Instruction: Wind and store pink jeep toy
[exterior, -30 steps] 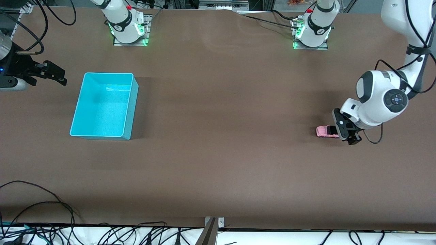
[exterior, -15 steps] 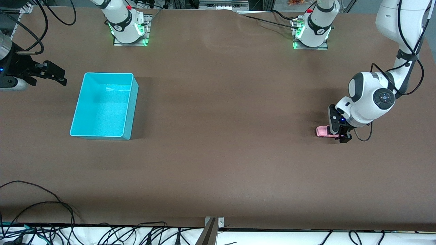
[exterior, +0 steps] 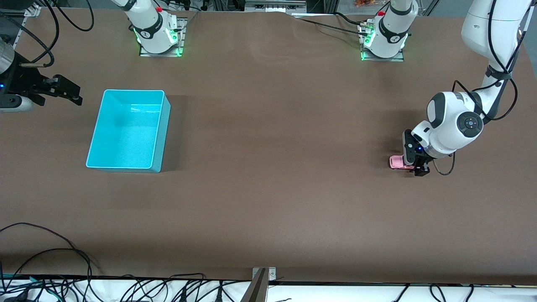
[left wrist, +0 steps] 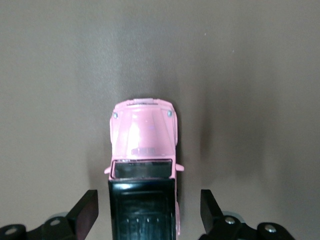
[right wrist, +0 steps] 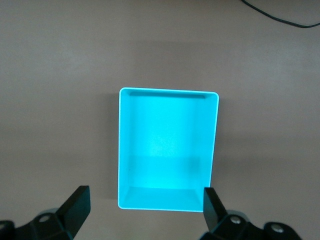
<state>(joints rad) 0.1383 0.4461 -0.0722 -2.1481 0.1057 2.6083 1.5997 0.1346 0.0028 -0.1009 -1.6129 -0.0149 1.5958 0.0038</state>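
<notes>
left gripper [left wrist: 149, 215] down at the table, fingers [left wrist: 85, 212] open astride the pink jeep toy [left wrist: 144, 165], gaps either side; right gripper [right wrist: 145, 210] waits open by the turquoise bin [right wrist: 167, 150].

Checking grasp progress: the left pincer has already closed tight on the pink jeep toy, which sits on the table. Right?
Not quite. In the left wrist view the left pincer straddles the pink jeep toy, but gaps show between its fingers and the toy. It does sit on the table.

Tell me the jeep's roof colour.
Black, on the pink jeep toy; clearest in the left wrist view.
</notes>
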